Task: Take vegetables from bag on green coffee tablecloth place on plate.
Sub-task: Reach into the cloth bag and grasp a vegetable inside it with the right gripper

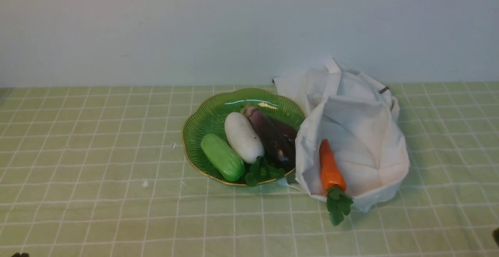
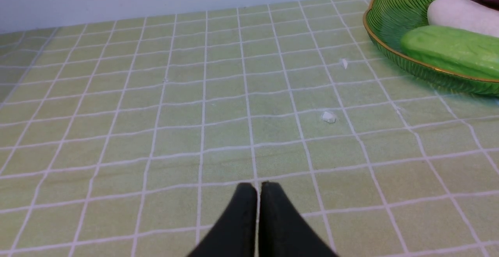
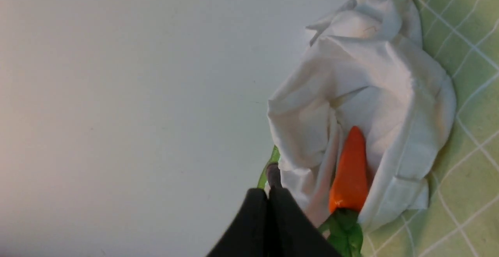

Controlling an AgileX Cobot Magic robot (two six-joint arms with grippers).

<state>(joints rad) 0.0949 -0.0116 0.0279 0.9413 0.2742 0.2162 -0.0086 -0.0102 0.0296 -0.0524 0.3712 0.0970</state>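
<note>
Your carrot (image 1: 331,169) lay in the bag (image 1: 362,132), not yet plated.
The bag sat at the plate's (image 1: 197,126) 3 o'clock, lapping its rim, on the cloth (image 1: 97,151); carrot leaves pointed to 6 o'clock. Your left jaws and right jaws were pressed together, holding nothing.

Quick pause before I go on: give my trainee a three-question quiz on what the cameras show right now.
1. True or false: the carrot lies in the bag, leaves poking out.
2. The plate sits on the bag's: A) robot's left, B) robot's right, C) far side.
3. Fill in: left pincer and right pincer are both ____.
Key: 1 true; 2 A; 3 shut.
</note>
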